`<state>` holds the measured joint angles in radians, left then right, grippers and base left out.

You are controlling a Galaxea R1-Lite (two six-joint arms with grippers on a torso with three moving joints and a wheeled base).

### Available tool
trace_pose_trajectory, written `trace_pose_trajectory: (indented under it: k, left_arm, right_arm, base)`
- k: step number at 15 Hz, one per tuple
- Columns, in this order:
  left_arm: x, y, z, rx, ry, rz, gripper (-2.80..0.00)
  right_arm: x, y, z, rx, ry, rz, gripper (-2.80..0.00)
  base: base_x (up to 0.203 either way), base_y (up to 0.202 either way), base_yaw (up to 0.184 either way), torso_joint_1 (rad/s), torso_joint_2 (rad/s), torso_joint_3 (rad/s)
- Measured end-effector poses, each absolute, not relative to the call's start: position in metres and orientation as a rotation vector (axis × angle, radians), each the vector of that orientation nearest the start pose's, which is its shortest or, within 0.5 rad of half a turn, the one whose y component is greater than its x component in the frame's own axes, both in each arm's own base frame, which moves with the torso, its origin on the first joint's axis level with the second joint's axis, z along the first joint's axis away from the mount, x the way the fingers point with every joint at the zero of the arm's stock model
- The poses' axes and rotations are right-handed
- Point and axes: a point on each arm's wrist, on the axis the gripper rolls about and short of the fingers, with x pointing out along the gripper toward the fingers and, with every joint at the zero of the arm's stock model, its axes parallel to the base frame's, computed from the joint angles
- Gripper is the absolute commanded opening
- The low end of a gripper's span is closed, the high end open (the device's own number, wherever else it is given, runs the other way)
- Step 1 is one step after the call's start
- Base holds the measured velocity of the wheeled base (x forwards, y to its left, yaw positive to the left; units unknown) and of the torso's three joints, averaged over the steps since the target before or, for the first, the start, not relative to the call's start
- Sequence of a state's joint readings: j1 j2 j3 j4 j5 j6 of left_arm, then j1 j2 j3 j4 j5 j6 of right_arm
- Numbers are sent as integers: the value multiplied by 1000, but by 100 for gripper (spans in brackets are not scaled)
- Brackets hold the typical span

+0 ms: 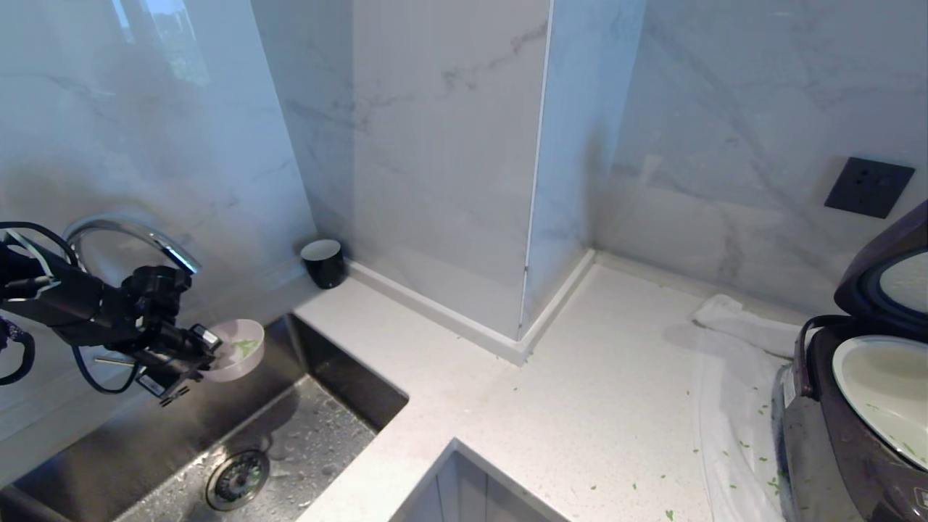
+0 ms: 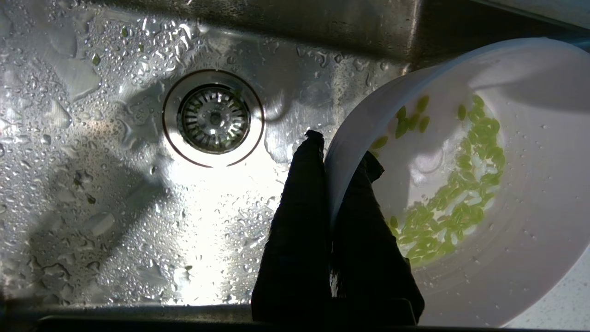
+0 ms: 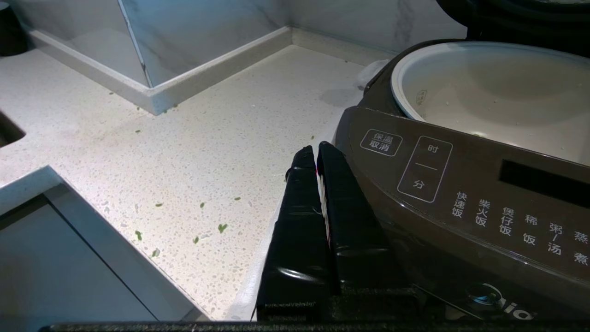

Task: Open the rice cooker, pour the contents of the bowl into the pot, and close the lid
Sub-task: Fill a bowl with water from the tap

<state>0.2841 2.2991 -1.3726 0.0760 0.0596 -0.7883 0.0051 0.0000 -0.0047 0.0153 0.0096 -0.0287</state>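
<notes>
My left gripper [image 1: 209,354] is shut on the rim of the pale pink bowl [image 1: 243,351] and holds it over the sink. In the left wrist view the gripper [image 2: 341,147] has one finger inside the bowl [image 2: 530,207] and one outside. Green contents [image 2: 461,203] lie on the bowl's bottom. The rice cooker [image 1: 834,435] stands at the far right with its lid [image 1: 892,268] raised and the cream-white pot [image 1: 877,384] exposed. My right gripper [image 3: 315,150] is shut on nothing, beside the cooker's control panel [image 3: 461,198]. The pot [image 3: 498,92] looks nearly empty.
The wet steel sink [image 1: 304,428] has a drain [image 1: 237,480] and a faucet [image 1: 130,235] behind my left arm. A black cup [image 1: 322,262] stands in the corner. A white cloth [image 1: 732,362] lies under the cooker. Green bits are scattered on the counter [image 1: 580,406].
</notes>
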Motion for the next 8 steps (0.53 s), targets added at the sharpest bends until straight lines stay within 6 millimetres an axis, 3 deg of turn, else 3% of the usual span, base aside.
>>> trace_pose_trajectory:
  k: [8]
  left_arm:
    - [404, 118, 43, -829, 826, 692, -280]
  right_arm:
    - [-23, 0, 75, -28, 10, 15, -280]
  base:
    - [0, 0, 0, 0, 0, 0]
